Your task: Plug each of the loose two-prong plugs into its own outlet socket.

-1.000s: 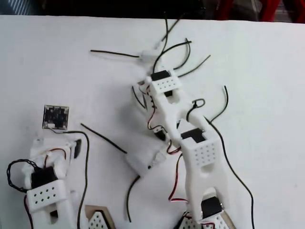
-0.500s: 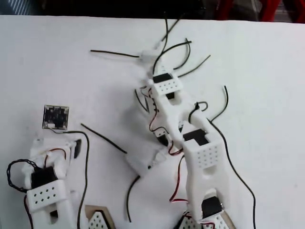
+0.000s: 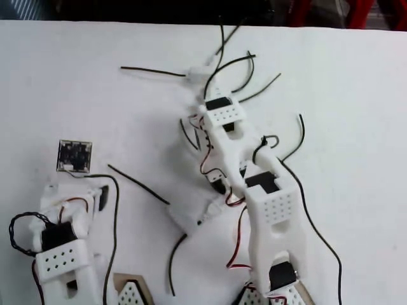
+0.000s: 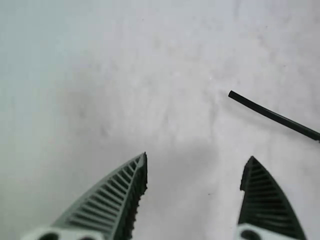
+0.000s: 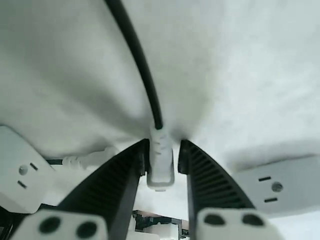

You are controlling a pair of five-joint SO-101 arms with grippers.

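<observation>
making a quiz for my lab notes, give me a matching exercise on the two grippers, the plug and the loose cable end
Things:
1 left gripper
2 right gripper
3 white plug
4 black cable end

States:
a clamped between jaws
b open above bare table
c lying free on the table
d shut on the plug

Pairs: 1-b, 2-d, 3-a, 4-c

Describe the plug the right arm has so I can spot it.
Find the right gripper in its wrist view. Between its fingers stands a white plug with a black cord; the outlet block beside it is flat, with slots.
</observation>
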